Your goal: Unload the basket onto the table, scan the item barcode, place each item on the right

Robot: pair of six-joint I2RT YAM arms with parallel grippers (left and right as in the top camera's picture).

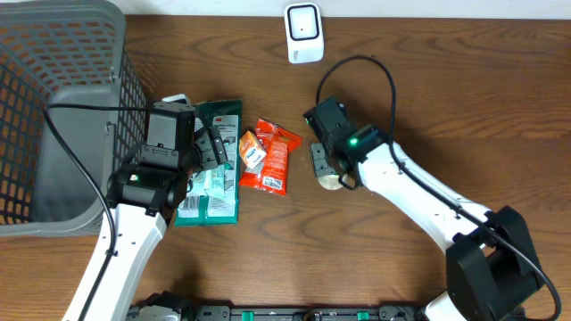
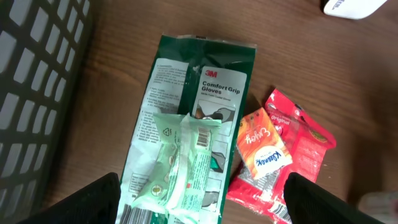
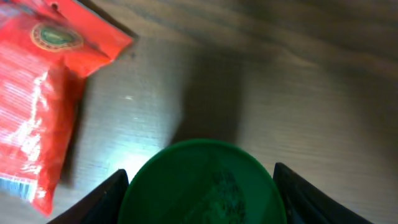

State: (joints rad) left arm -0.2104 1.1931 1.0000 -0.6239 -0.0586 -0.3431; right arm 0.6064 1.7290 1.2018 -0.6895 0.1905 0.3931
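One green lid (image 3: 200,180) inside right end effector (image 3: 199,190), wrist view only.

Brown wood-grain table (image 1: 482,89), grey mesh basket (image 1: 36,107) at left, pale strip (image 1: 446,7) along far edge.

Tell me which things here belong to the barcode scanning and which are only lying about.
Job: scanner, green-lidded container in the right gripper.
Lying about, for now: gloves pack, pale green packet, orange sachet, red packet, basket.
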